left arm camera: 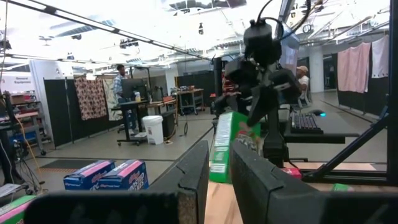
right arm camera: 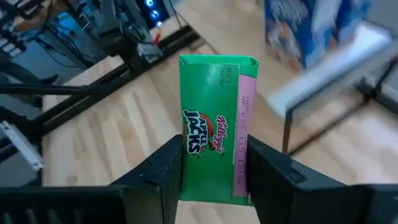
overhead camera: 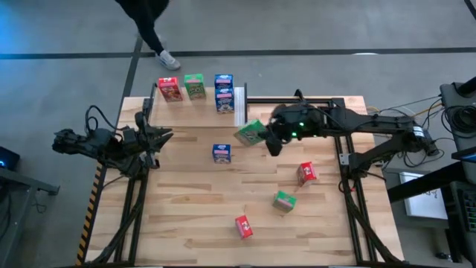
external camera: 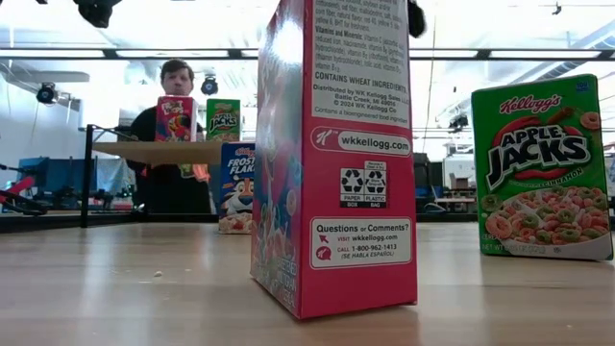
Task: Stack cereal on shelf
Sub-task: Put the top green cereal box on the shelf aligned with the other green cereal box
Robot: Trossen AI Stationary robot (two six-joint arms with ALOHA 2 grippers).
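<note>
The left gripper (overhead camera: 165,136) waits at nine o'clock on the light wooden tabletop (overhead camera: 186,216), its two dark fingers (left arm camera: 193,180) drawn close together with only a slim gap and nothing between them.

At eleven to twelve o'clock sits the light wooden shelf with a white end strip (overhead camera: 239,106). On it, left to right, stand a small red cereal box (overhead camera: 169,90), a small green cereal box (overhead camera: 195,86) and two small blue cereal boxes one in front of the other (overhead camera: 224,93).

Near the table's centre a lone blue cereal box (overhead camera: 221,152) stands upright.

Just right of it, toward one o'clock, the right gripper (overhead camera: 262,135) is clamped on a green Apple Jacks cereal box (right arm camera: 214,155), held tilted above the table beside the shelf's white end (the wrist view shows a finger pressed to each side of the box).

Further right, around four o'clock, a red box (overhead camera: 306,173) and a green box (overhead camera: 284,201) lie near each other. A third red box (overhead camera: 243,227) rests at six o'clock, well apart from the shelf
</note>
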